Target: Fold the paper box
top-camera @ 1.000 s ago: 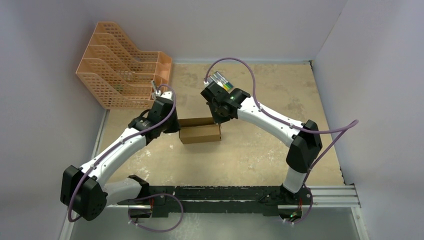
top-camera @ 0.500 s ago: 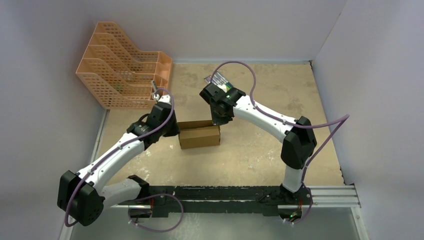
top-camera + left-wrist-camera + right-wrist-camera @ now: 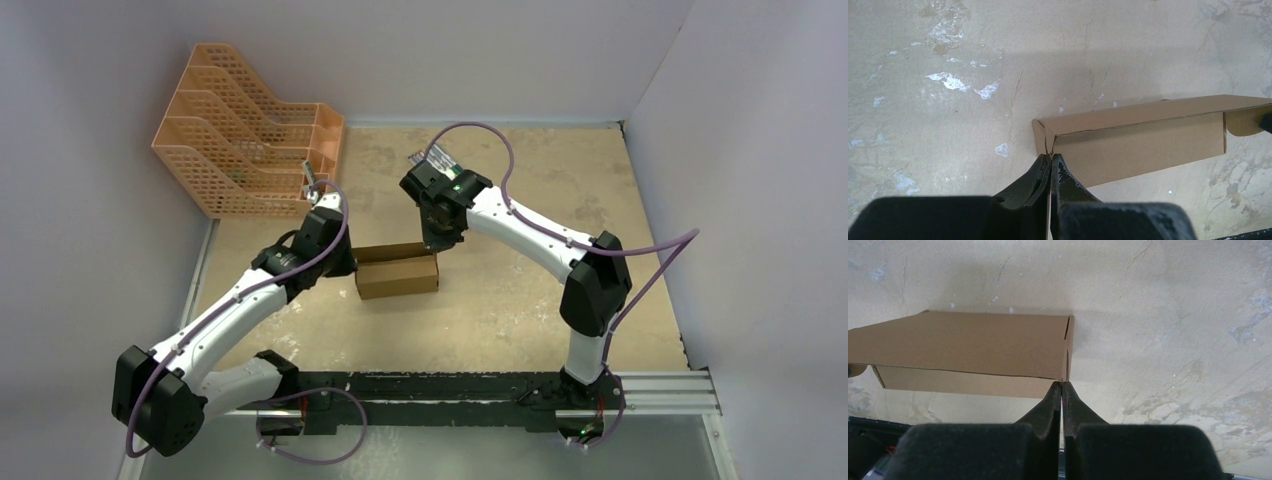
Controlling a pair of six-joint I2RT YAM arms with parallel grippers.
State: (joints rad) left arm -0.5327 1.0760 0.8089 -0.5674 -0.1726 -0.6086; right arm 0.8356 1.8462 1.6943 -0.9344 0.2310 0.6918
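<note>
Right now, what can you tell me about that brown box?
The box is long, low and made of plain brown cardboard. It is only partly folded: it still stands open with a wide gap between its panels, and a rounded tab pokes out at one end. It is held up above the scuffed beige table between the two arms. The shut left pincer pinches one end corner, the shut right pincer the other.
</note>
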